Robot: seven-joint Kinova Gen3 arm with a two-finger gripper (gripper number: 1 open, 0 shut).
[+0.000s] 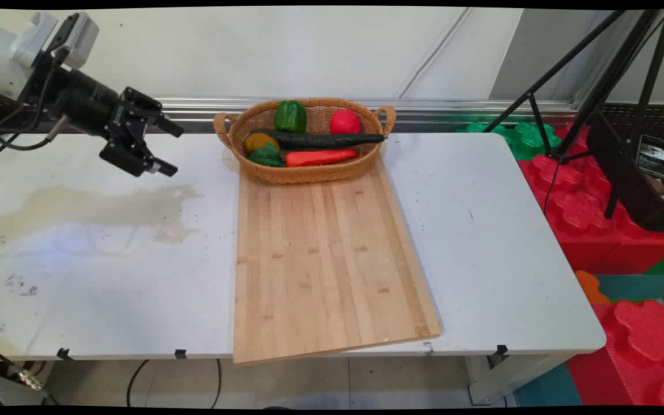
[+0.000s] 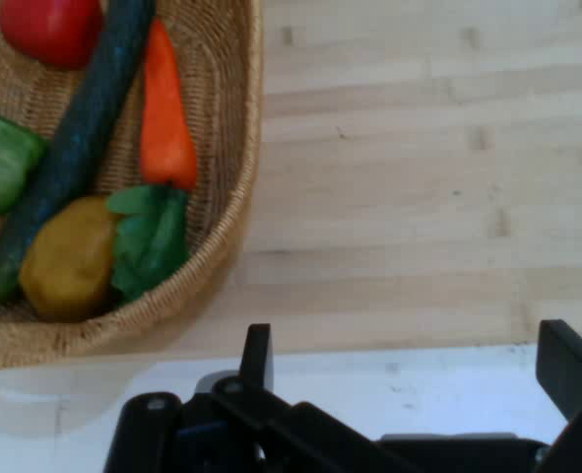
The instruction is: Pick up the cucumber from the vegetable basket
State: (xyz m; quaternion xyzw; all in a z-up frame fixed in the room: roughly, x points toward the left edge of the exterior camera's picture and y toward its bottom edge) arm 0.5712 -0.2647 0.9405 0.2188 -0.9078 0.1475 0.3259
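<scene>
My gripper (image 1: 173, 148) hangs open and empty above the table's left side, pointing toward a wicker basket (image 1: 309, 172) at the back of a bamboo cutting board (image 1: 326, 253). In the basket lie a green pepper (image 1: 290, 115), a red tomato (image 1: 344, 121), a dark cucumber (image 1: 320, 139), a carrot (image 1: 319, 157) with green leaves (image 1: 266, 155), and a yellowish potato (image 1: 259, 140). In the hand view the basket (image 2: 226, 227) fills the upper left with the carrot (image 2: 162, 113), cucumber (image 2: 79, 138) and potato (image 2: 69, 258); the fingers (image 2: 257, 357) stand wide apart over the table's edge by the board (image 2: 428, 177).
A white table (image 1: 493, 230) carries the board, which overhangs the near edge. A faint stain (image 1: 107, 210) marks the table's left part. Black tripod legs (image 1: 597, 86) and red foam blocks (image 1: 597, 219) stand off the right side.
</scene>
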